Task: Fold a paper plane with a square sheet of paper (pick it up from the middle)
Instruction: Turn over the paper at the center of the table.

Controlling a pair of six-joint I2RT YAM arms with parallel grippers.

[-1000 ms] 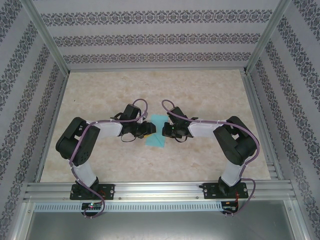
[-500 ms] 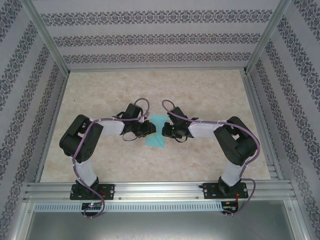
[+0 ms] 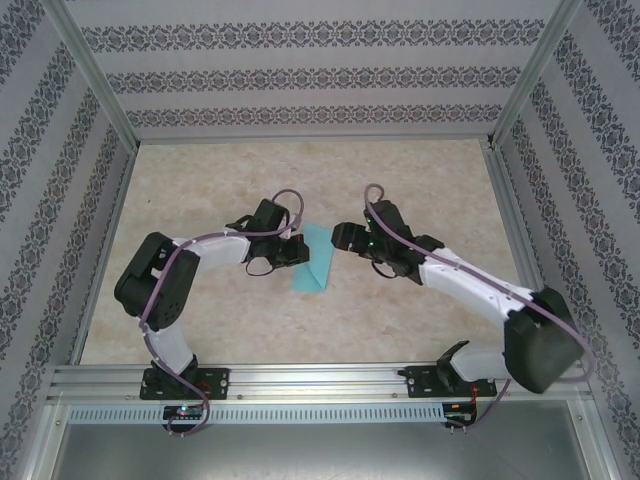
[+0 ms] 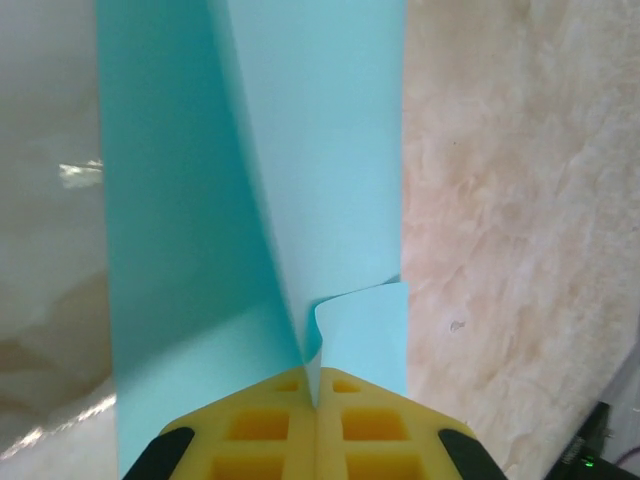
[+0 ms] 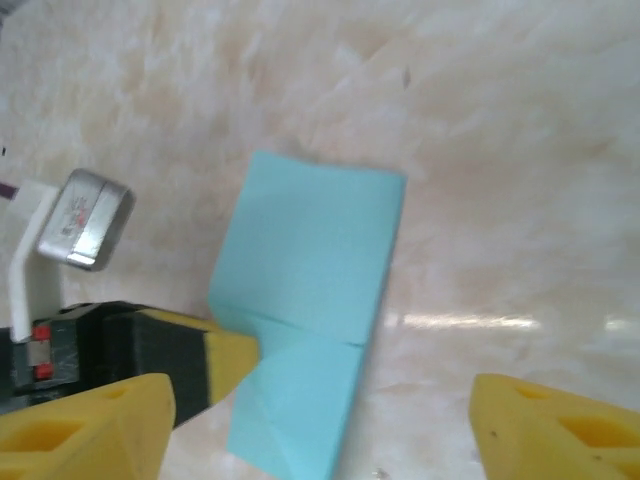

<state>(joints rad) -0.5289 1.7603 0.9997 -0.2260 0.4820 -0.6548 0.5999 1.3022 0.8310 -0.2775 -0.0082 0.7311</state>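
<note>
Looking down from above, both arms are bent in toward the middle of the desk (image 3: 200, 180), with the left end effector (image 3: 296, 251) and right end effector (image 3: 341, 238) either side of the folded teal sheet of paper (image 3: 318, 268). On the left wrist cam, the yellow pads (image 4: 260, 435) are squeezed together on the sheet's near edge, which curls up at a crease. On the right wrist cam, the fingers (image 5: 85, 430) are spread wide, holding nothing, and the sheet lies on the desk just ahead.
</note>
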